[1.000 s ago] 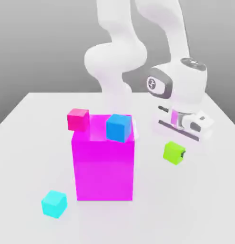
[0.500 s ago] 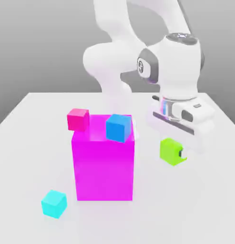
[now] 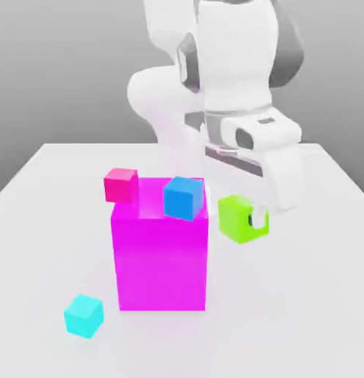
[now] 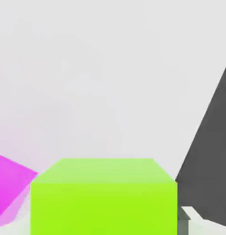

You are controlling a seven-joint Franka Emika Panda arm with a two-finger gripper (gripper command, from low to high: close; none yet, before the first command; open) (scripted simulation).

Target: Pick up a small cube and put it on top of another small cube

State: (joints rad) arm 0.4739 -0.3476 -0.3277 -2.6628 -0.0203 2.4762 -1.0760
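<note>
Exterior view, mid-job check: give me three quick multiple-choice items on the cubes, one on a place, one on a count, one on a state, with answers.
1. Where is the blue small cube?
A. On the table by the cyan small cube
B. On top of the big magenta block
C. In the gripper

2. How many small cubes are there?
A. Two
B. Three
C. Four

3. What is the state of the lime-green small cube?
A. Held in the gripper, off the table
B. Lying on the table
C. Stacked on the blue cube

Answers: 1 B, it sits at the block's top edge. 2 C: pink small cube, blue, lime-green and cyan small cube. 3 A, the fingers clamp it, beside the block's top.
</note>
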